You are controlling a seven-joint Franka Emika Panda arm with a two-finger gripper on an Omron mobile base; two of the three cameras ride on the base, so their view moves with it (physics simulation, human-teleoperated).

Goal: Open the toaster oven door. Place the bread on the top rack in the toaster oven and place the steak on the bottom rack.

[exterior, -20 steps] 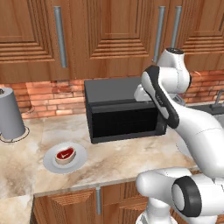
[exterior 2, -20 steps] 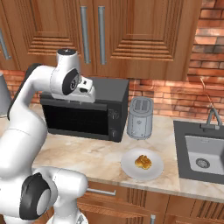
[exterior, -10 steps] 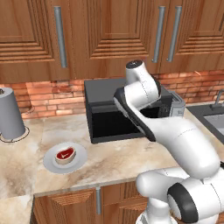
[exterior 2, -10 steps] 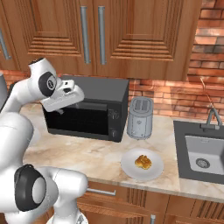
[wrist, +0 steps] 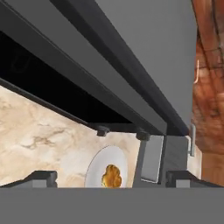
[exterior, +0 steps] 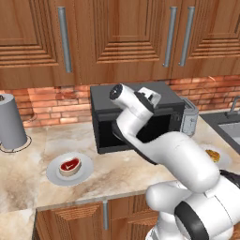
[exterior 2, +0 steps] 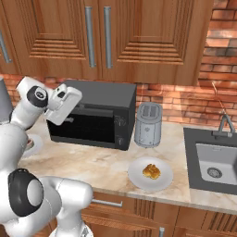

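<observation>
The black toaster oven stands at the back of the counter, and its door looks shut in the right base view. My gripper hovers near the middle of the oven's upper front edge, also seen as the gripper from the left. In the hand view the gripper is open, its fingertips far apart with nothing between them. The bread lies on a white plate in front of the toaster. The steak rests on its own plate left of the oven. The racks are hidden.
A silver toaster stands just right of the oven. A sink with a faucet takes up the far right. A grey paper-towel roll stands at the far left. Wooden cabinets hang above the brick backsplash.
The hand has tilted over near the middle of the oven's upper front edge. The jaws have spread wide apart.
</observation>
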